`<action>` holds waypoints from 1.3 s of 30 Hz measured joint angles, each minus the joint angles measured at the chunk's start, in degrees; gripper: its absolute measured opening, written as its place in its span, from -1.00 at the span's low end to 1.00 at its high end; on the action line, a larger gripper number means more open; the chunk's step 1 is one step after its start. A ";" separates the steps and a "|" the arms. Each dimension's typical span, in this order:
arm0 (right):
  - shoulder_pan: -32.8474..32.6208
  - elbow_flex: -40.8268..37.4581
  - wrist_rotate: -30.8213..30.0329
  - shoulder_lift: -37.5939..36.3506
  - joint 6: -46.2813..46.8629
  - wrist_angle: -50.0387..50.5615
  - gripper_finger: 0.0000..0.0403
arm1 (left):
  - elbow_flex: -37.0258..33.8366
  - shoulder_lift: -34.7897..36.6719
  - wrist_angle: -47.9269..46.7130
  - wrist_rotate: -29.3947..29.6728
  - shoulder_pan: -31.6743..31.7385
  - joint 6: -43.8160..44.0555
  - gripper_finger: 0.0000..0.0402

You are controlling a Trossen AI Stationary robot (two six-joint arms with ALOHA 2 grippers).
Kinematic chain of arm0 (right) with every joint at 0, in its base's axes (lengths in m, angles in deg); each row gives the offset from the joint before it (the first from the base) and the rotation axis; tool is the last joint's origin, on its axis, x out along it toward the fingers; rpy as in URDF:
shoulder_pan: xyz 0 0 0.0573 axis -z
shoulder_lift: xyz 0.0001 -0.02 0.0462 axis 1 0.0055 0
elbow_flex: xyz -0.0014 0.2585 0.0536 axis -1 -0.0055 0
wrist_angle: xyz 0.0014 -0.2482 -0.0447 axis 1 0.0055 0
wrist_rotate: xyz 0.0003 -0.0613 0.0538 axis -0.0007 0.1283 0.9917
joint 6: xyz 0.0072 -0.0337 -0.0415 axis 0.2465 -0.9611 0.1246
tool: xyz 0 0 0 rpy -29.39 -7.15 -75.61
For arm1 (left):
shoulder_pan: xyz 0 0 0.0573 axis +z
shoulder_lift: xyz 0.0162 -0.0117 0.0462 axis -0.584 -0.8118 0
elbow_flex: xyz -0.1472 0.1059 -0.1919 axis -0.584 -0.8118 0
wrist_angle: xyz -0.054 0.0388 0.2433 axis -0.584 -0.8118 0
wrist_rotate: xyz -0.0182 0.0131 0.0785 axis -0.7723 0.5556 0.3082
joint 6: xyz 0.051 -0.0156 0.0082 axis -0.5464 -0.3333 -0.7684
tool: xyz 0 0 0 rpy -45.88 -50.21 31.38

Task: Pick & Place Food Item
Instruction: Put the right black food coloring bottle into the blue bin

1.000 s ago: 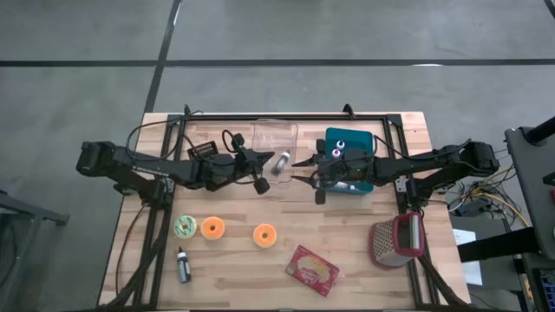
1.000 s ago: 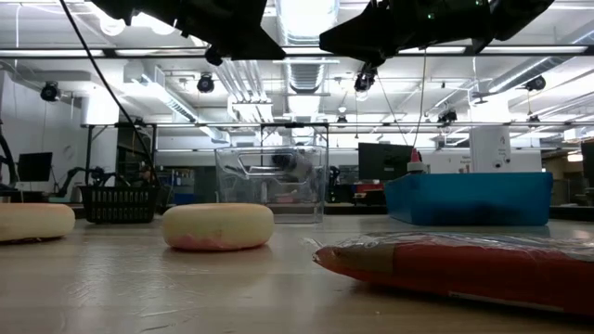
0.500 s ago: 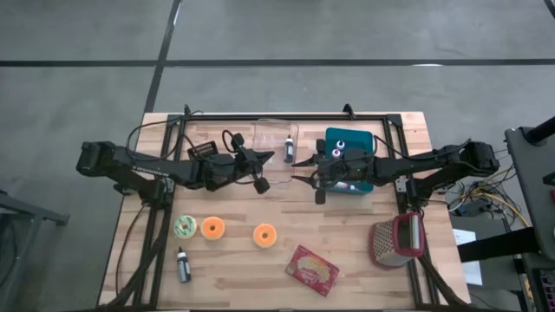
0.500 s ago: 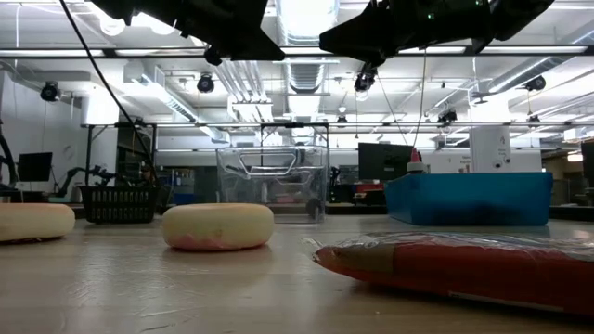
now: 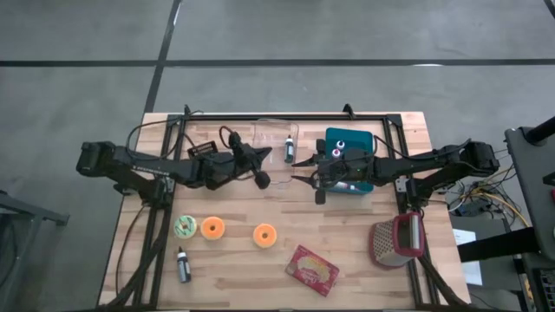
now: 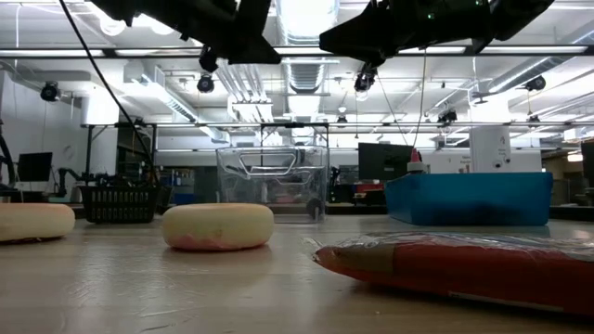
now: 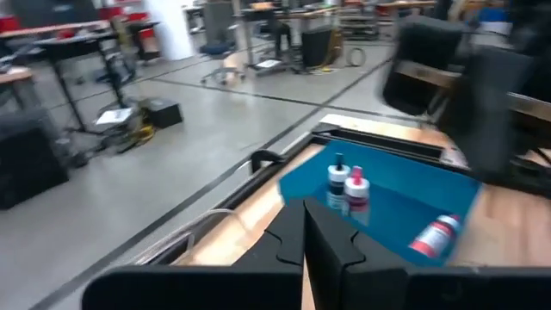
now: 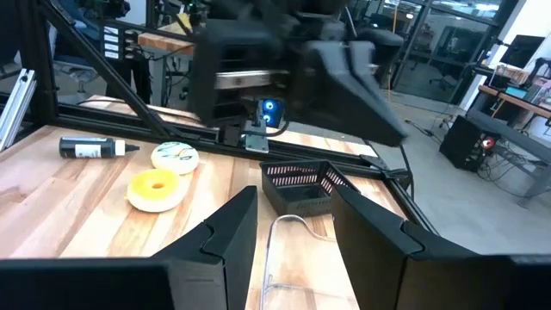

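Doughnuts (image 5: 264,235) lie unpicked, lower centre of table (image 5: 347,251); left gripper (image 5: 260,158) jaws together, right gripper (image 5: 303,165) jaws apart, both hovering mid-frame; next move calls for descent onto the bottle in the clear bin.

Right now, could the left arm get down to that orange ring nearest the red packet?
Probably yes. The orange ring lies alone on bare wood, nothing over it; the left gripper hovers above the table, though its jaws are shut and must open first.
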 joint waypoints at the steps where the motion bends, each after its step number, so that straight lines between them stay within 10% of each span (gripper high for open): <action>1: -0.01 0.00 0.02 0.00 0.01 0.00 -0.29 | 0.00 -0.10 -0.02 -0.04 0.77 0.90 -0.99; 7: -0.02 0.00 0.00 0.00 0.02 0.00 -0.29 | 0.36 -2.19 -2.13 -3.27 7.10 15.96 -0.99; 16: 0.00 0.00 0.00 0.00 0.02 0.02 -0.29 | 6.08 -5.39 -13.30 -30.75 23.86 24.07 -0.98; 39: 0.00 0.00 0.01 0.00 0.00 0.00 -0.29 | 34.87 -29.24 -43.00 -34.79 26.15 27.51 -0.92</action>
